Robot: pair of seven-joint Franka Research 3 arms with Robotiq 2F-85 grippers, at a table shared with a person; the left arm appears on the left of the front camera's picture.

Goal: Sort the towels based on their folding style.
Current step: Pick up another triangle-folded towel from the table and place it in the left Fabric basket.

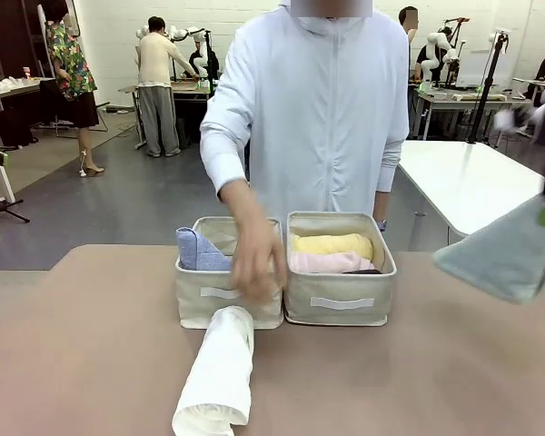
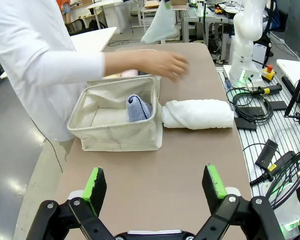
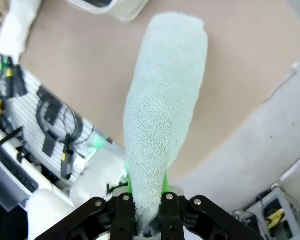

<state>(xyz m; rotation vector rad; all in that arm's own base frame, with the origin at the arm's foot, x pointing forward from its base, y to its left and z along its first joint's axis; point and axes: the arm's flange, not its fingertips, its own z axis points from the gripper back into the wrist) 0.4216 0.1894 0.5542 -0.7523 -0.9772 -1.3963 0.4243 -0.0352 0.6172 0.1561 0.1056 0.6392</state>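
We've got the person's hand (image 1: 257,263) hovering over the front rim of the left bin (image 1: 200,309), blocking that way in, and the white rolled towel (image 1: 220,372) lies right up against its front wall. The sage-green towel (image 1: 504,259) is held off the table by the right claw. The table left of the bins is wide open.

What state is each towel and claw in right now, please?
sage-green towel: held off the table by the right claw.
right claw: shut on the sage-green towel.
left claw: open, empty, above the table.
white towel: rolled, lying on the table before the left bin.
lavender-blue towel: in the left bin.
yellow towel: rolled, in the right bin.
pink towel: in the right bin, beside the yellow towel.
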